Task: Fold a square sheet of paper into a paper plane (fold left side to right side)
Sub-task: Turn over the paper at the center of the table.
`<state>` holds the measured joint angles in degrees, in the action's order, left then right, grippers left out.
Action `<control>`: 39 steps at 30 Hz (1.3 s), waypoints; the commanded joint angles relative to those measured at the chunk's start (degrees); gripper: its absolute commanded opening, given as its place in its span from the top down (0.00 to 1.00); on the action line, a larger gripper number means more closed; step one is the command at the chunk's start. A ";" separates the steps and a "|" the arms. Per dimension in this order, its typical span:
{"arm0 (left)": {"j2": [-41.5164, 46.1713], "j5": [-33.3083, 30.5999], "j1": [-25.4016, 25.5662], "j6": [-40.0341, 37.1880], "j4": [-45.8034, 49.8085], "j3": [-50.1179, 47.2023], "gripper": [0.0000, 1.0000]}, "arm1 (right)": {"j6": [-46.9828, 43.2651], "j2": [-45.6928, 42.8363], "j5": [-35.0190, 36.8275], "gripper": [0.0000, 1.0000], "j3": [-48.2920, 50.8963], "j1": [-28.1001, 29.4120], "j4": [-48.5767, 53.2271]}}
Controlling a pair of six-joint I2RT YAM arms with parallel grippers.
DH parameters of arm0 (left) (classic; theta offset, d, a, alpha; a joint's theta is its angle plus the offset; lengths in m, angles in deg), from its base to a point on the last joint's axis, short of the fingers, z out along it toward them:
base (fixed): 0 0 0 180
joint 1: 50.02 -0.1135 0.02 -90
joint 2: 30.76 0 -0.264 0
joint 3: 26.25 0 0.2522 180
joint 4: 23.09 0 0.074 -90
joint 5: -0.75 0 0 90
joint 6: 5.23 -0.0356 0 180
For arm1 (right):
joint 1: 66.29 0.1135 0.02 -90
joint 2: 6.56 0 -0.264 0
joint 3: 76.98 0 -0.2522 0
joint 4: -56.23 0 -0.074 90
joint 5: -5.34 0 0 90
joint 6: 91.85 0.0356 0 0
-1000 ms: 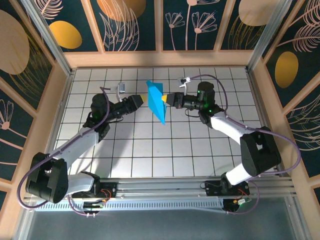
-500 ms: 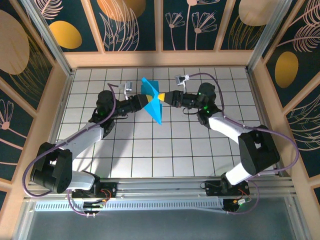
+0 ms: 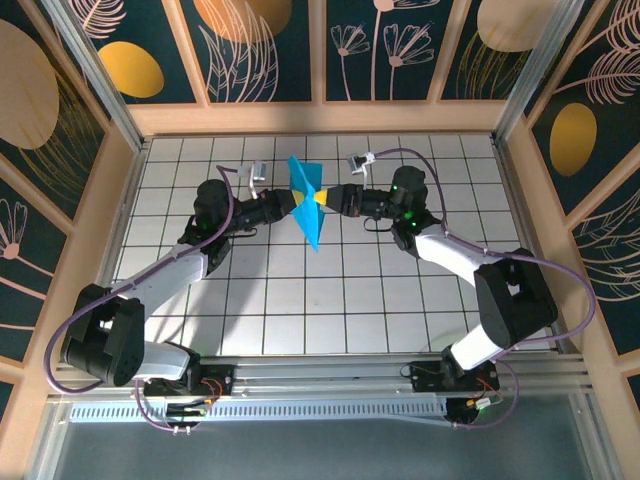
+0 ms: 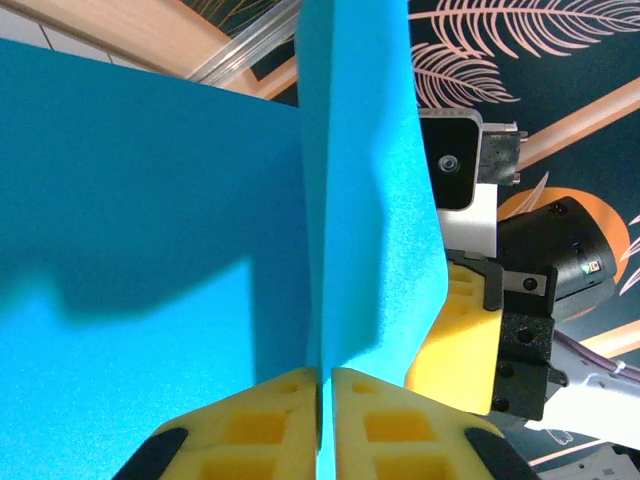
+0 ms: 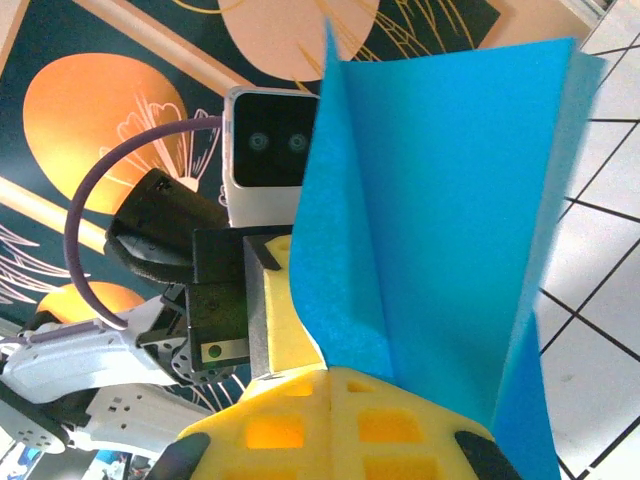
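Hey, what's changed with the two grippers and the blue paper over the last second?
The left fingers, open and clear of the blue paper a second ago, moved right to it and closed on its edge. The paper and the right fingers drifted slightly left. The right fingers stayed shut on the paper, which is still held on edge between the two.

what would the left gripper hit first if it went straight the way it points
The left gripper is shut on the folded blue paper; straight beyond it, probably the right gripper, facing it close behind.
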<state>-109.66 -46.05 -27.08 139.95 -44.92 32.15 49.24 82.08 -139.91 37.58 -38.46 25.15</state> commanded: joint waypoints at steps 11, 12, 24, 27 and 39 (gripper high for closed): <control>2.36 -2.54 0.53 1.40 -4.65 1.06 1.00 | -14.66 -13.98 12.97 0.48 2.12 -3.03 22.76; 2.32 -2.80 0.68 1.80 -5.23 1.19 1.00 | -14.88 -14.94 13.26 0.42 2.96 -3.16 23.91; 1.42 -3.47 1.75 3.24 -6.51 2.46 1.00 | -11.48 -12.90 10.46 0.24 6.31 3.11 16.86; 1.18 -3.21 2.02 3.32 -6.42 2.64 1.00 | -10.97 -10.99 10.22 0.27 4.81 3.19 14.39; 0.48 -3.10 2.46 3.08 -4.92 2.30 1.00 | -11.62 -8.40 10.80 0.65 0.22 3.19 13.60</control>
<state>-108.74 -49.41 -24.88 143.40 -48.55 33.18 38.68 73.56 -129.24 39.59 -35.44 40.37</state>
